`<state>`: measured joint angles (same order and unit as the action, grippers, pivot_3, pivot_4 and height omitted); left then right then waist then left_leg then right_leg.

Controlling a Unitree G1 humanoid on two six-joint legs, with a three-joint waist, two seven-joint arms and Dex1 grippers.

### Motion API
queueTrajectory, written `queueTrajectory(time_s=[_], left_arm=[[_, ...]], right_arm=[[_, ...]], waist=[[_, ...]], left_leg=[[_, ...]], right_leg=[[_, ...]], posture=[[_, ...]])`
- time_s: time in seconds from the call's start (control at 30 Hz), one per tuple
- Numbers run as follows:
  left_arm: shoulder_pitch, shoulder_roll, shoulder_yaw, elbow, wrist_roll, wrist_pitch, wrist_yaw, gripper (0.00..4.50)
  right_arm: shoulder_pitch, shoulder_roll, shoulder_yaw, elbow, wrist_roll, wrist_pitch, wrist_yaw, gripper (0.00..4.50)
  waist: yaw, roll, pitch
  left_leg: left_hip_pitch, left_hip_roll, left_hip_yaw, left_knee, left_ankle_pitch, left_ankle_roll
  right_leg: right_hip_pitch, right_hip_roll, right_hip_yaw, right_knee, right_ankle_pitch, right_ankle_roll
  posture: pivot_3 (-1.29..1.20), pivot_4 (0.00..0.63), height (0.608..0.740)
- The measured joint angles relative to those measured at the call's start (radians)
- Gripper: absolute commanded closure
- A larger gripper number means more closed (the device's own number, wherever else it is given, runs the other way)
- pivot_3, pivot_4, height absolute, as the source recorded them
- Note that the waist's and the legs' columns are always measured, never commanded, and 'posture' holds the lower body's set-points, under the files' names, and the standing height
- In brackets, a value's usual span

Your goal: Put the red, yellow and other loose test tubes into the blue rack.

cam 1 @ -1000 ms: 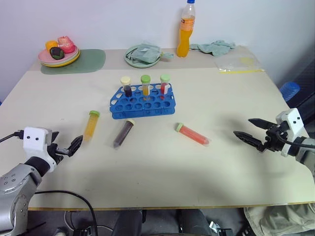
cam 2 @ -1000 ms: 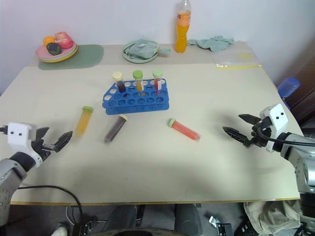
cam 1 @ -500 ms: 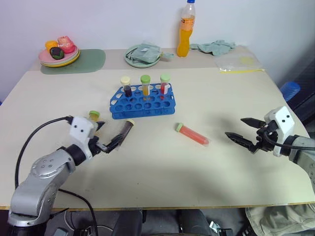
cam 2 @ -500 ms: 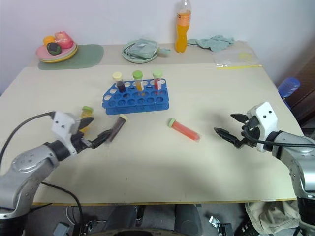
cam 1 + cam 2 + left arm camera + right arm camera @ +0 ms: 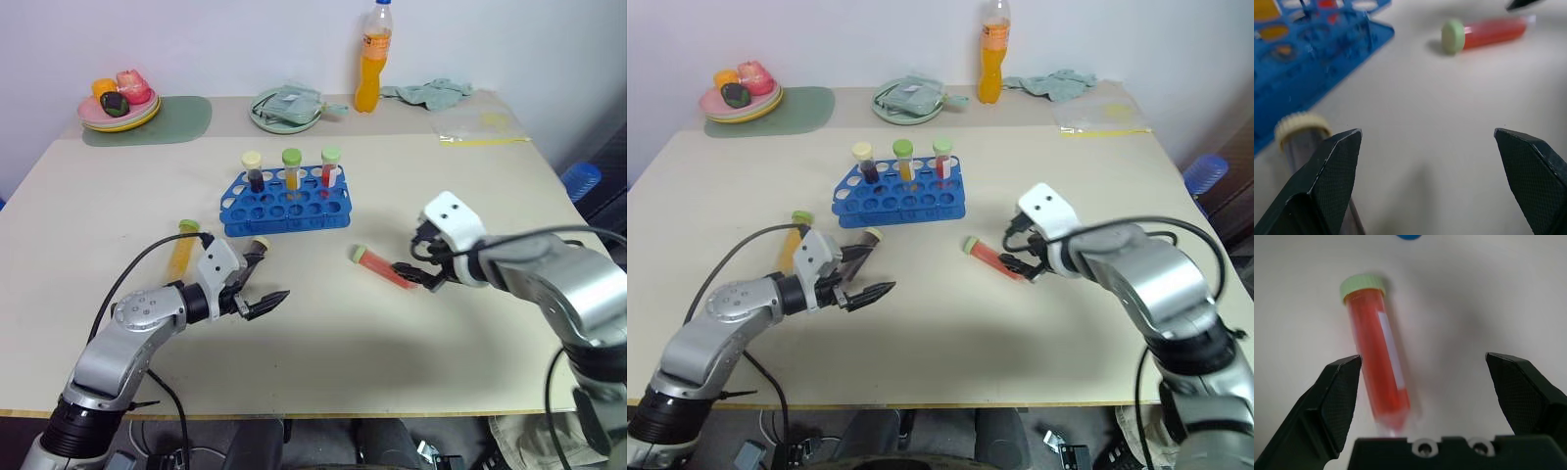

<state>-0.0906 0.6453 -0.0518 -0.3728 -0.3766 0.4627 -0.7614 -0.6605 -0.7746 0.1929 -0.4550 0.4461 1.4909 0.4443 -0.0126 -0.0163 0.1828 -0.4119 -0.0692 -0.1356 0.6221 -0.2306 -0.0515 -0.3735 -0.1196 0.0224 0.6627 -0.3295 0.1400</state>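
The blue rack [image 5: 284, 204] stands mid-table with three capped tubes upright in its back row. Three loose test tubes lie in front of it: a yellow-orange one [image 5: 182, 250], a dark brown one [image 5: 258, 248] and a red one [image 5: 382, 268]. My left gripper [image 5: 275, 274] is open just right of the brown tube, whose cap [image 5: 1302, 128] sits beside one finger. My right gripper [image 5: 409, 277] is open at the red tube's closed end. In the right wrist view the red tube [image 5: 1378, 367] lies between the fingers, nearer one of them and untouched.
At the back are an orange drink bottle [image 5: 368, 59], a plate holding a cloth [image 5: 284, 108], a green mat [image 5: 147, 122] with a plate of food [image 5: 118, 103], a rag [image 5: 426, 95] and a plastic bag [image 5: 480, 127]. A round blue object [image 5: 578, 179] sits off the right edge.
Both arms swung inward. The left gripper went right, past the yellow tube to the brown one. The right gripper went left to the red tube. No tube has moved.
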Motion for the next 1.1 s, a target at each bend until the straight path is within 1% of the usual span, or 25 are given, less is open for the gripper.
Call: queueTrajectory(time_s=[0.13,0.27,0.4,0.57,0.7,0.8,0.9,0.97,1.0,1.1], left_arm=[[0.039,0.015,-0.004,0.018,0.028,-0.064,-0.035,0.04],[0.067,0.011,-0.004,0.021,0.041,-0.1,-0.043,0.04],[0.102,-0.02,-0.001,0.017,0.039,-0.101,-0.03,0.04],[0.127,-0.031,-0.003,-0.008,0.041,-0.099,-0.01,0.04],[0.13,-0.038,-0.004,-0.038,0.04,-0.094,0.005,0.04],[0.129,-0.043,-0.008,-0.049,0.04,-0.075,0.013,0.0],[0.123,-0.057,-0.014,-0.065,0.04,-0.056,0.025,0.0],[0.12,-0.059,-0.014,-0.068,0.039,-0.05,0.027,0.0],[0.12,-0.059,-0.014,-0.068,0.039,-0.05,0.027,0.0],[0.12,-0.059,-0.014,-0.065,0.04,-0.052,0.022,0.0]], right_arm=[[-0.14,0.04,0.092,0.122,0.002,0.089,0.013,0.0],[-0.255,0.039,0.202,0.221,0.013,0.1,0.074,0.0],[-0.301,0.041,0.286,0.287,0.032,0.097,0.142,0.0],[-0.337,0.047,0.379,0.37,0.021,0.043,0.191,0.0],[-0.358,0.071,0.42,0.438,-0.015,-0.009,0.211,0.0],[-0.372,0.097,0.424,0.486,-0.046,-0.048,0.214,0.84],[-0.372,0.106,0.426,0.506,-0.062,-0.064,0.228,2.24],[-0.372,0.106,0.427,0.502,-0.064,-0.064,0.243,3.37],[-0.372,0.106,0.427,0.497,-0.066,-0.063,0.251,3.67],[-0.372,0.1,0.423,0.464,-0.058,-0.046,0.275,3.67]], waist=[[-0.002,0.001,0.001],[-0.004,0.001,0.001],[-0.004,0.001,0.001],[-0.005,0.001,0.001],[-0.007,0.001,0.001],[-0.007,0.001,0.001],[-0.006,0.001,0.001],[-0.005,0.001,0.001],[-0.005,0.001,0.001],[-0.007,0.002,0.001]], left_leg=[[0.0,0.0,0.0,0.0,0.0,0.0],[0.0,0.0,0.0,-0.001,0.0,0.0],[0.0,0.0,0.0,-0.001,0.0,0.0],[0.0,0.0,0.0,-0.001,0.0,0.0],[0.0,0.0,0.0,-0.001,0.0,0.0],[0.0,0.0,0.0,-0.001,0.0,0.0],[0.0,0.0,0.0,-0.001,0.0,0.0],[0.0,0.0,0.0,-0.001,0.0,0.0],[0.0,0.0,0.0,-0.001,0.0,0.0],[0.0,0.0,0.0,-0.001,0.0,0.0]], right_leg=[[-0.001,0.0,0.0,0.0,0.0,0.0],[-0.001,0.0,0.0,0.0,0.0,0.0],[-0.001,0.0,0.0,0.001,0.0,0.0],[-0.001,0.0,0.0,0.001,0.0,0.0],[-0.002,0.0,0.0,0.001,0.0,0.0],[-0.002,0.0,0.0,0.002,0.0,0.0],[-0.002,0.0,0.0,0.002,0.0,0.0],[-0.002,0.0,0.0,0.002,0.0,0.0],[-0.002,0.0,0.0,0.002,0.0,0.0],[-0.002,0.0,0.0,0.002,0.0,0.0]], posture=[[0.0,0.15,0.74],[0.0,0.15,0.74],[0.0,0.15,0.74],[0.0,0.15,0.74],[0.0,0.15,0.74],[0.0,0.15,0.74],[0.0,0.15,0.74],[0.0,0.15,0.74],[0.0,0.15,0.74],[0.0,0.15,0.74]])
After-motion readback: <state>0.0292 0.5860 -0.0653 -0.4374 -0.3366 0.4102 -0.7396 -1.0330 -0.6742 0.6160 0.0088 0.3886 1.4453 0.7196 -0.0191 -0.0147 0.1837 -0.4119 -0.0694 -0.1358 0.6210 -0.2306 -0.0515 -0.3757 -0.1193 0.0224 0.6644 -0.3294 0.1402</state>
